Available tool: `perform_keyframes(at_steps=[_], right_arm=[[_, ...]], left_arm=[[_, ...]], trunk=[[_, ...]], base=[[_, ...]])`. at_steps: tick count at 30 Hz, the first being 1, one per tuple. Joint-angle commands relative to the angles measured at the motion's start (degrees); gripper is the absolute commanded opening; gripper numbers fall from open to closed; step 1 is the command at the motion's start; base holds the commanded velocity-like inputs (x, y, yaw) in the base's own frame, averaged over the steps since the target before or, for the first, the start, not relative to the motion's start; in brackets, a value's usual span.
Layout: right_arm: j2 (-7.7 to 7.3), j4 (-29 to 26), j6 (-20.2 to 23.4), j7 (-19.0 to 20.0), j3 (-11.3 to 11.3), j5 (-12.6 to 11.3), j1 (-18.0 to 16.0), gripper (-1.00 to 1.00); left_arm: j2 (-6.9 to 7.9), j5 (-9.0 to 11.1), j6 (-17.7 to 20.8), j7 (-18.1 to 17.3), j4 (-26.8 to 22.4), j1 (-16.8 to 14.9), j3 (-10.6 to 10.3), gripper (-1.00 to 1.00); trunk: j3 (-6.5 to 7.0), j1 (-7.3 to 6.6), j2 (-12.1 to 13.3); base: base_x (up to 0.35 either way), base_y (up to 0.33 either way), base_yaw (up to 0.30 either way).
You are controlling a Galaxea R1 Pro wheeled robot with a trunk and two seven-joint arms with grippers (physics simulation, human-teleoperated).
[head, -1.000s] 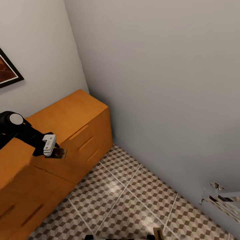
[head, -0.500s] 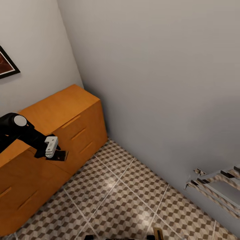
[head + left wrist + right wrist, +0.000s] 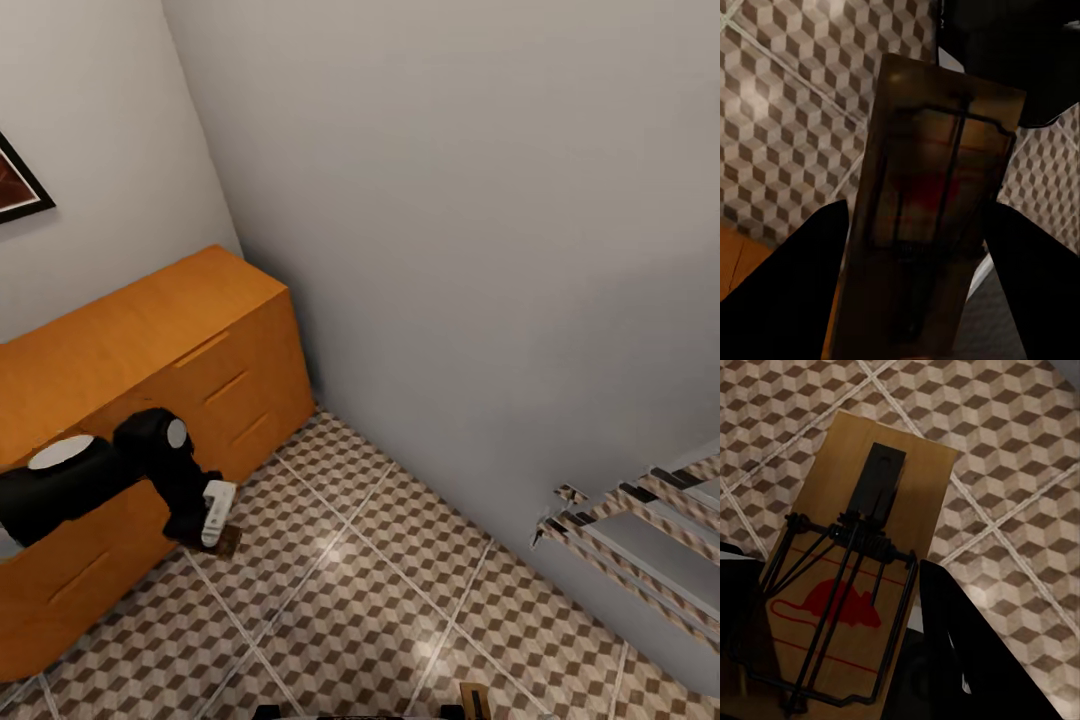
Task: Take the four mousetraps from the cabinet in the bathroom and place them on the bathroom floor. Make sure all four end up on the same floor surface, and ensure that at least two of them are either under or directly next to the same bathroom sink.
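A: Head camera first?

B: Left gripper point(image 3: 218, 512) hangs low in front of the orange cabinet point(image 3: 130, 340), above the cube-patterned bathroom floor point(image 3: 380, 560), with a mousetrap point(image 3: 226, 541) pinched at its tip. A chrome rack point(image 3: 640, 550) juts from the grey wall at the right.

A: Left wrist camera?

B: The left mousetrap point(image 3: 934, 217) sits clamped between the two dark fingers point(image 3: 787, 292), over the tiles, red mark in its middle.

A: Right wrist camera?

B: A second mousetrap point(image 3: 855, 577), red mouse print and wire bar up, lies between the right gripper's point(image 3: 847, 660) fingers point(image 3: 960, 652) above the floor. It looks gripped.
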Motion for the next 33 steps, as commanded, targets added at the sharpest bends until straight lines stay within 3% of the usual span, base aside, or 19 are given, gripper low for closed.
perform_keyframes(at_steps=[1, 4, 6, 8, 12, 13, 14, 15, 21, 25, 26, 28, 30, 33], right_arm=[[-0.01, 0.0, -0.1, 0.3, 0.4, -0.7, 0.0, -1.00], [-0.01, 0.0, -0.1, 0.2, 0.4, -0.7, 0.0, -1.00], [-0.01, 0.0, -0.1, 0.1, 0.4, -0.7, 0.0, -1.00], [-0.06, 0.0, -0.1, 0.1, 0.4, -0.7, 0.0, -1.00], [-0.03, 0.0, -0.1, 0.1, 0.4, -0.7, 0.0, -1.00], [-0.02, 0.0, -0.1, 0.1, 0.4, -0.7, 0.0, -1.00], [-0.02, 0.0, -0.1, 0.1, 0.4, -0.7, 0.0, -1.00], [-0.02, 0.0, -0.1, 0.1, 0.4, -0.7, 0.0, -1.00], [-0.08, 0.0, -0.1, 0.0, 0.3, -0.7, 0.0, -1.00], [-0.10, -0.1, 0.0, -0.2, 0.3, -0.7, 0.0, -1.00], [-0.10, -0.1, 0.0, -0.3, 0.3, -0.7, 0.0, -1.00], [-0.10, -0.2, 0.0, -0.7, 0.3, -0.7, 0.0, -1.00], [-0.10, -0.2, 0.0, -1.2, 0.3, -0.7, 0.0, -1.00], [-0.10, -0.2, 0.0, -2.0, 0.3, -0.7, 0.0, -1.00]], left_arm=[[-1.13, 0.2, 0.8, 2.5, 1.0, 0.0, -2.8, -1.00], [-4.43, 4.6, 1.1, 8.9, 5.0, 1.6, -8.6, -1.00], [-6.75, 9.3, 1.1, 14.0, 8.7, 3.5, -10.1, -1.00], [-8.84, 14.1, 1.0, 22.5, 13.4, 5.8, -10.8, -1.00], [-9.90, 24.4, 0.5, 35.3, 19.1, 9.3, -11.1, -1.00], [-9.92, 25.9, 0.2, 36.9, 19.7, 9.7, -11.1, -1.00], [-9.96, 28.8, -0.8, 39.9, 20.8, 10.6, -11.2, -1.00], [-9.98, 31.6, -2.4, 43.0, 21.8, 11.5, -11.2, -1.00], [-9.98, 42.6, -13.9, 56.1, 28.3, 16.2, -11.2, -1.00], [-10.31, 54.8, -25.1, 64.6, 35.7, 19.6, -11.4, -1.00], [-10.41, 56.3, -26.6, 65.5, 36.5, 20.3, -11.5, -1.00], [-10.95, 61.4, -32.5, 68.9, 39.7, 23.1, -11.5, -1.00], [-11.65, 64.5, -36.9, 71.6, 42.1, 25.8, -11.5, -1.00], [-12.58, 67.1, -40.3, 74.6, 44.4, 29.2, -11.5, -1.00]], trunk=[[-0.08, 0.03, -0.1], [-0.08, 0.03, -0.1], [-0.08, 0.03, -0.1], [-0.08, 0.03, -0.1], [-0.08, 0.03, -0.1], [-0.08, 0.03, -0.1], [-0.08, 0.03, -0.1], [-0.08, 0.03, -0.1], [-0.08, 0.03, -0.1], [-0.08, 0.03, -0.1], [-0.08, 0.03, -0.1], [-0.08, 0.03, -0.1], [-0.08, 0.03, -0.1], [-0.08, 0.03, -0.1]], base=[[-0.003, -0.003, 0.000], [-0.001, -0.001, 0.000], [0.000, 0.000, 0.000], [0.000, 0.000, 0.000], [0.000, 0.000, 0.000], [0.000, 0.000, 0.000], [0.000, 0.000, 0.000], [0.000, 0.000, 0.000], [0.000, 0.000, 0.000], [0.000, 0.000, 0.000], [0.000, 0.000, 0.000], [0.000, 0.000, 0.000], [0.000, 0.000, 0.000], [0.000, 0.000, 0.000]])
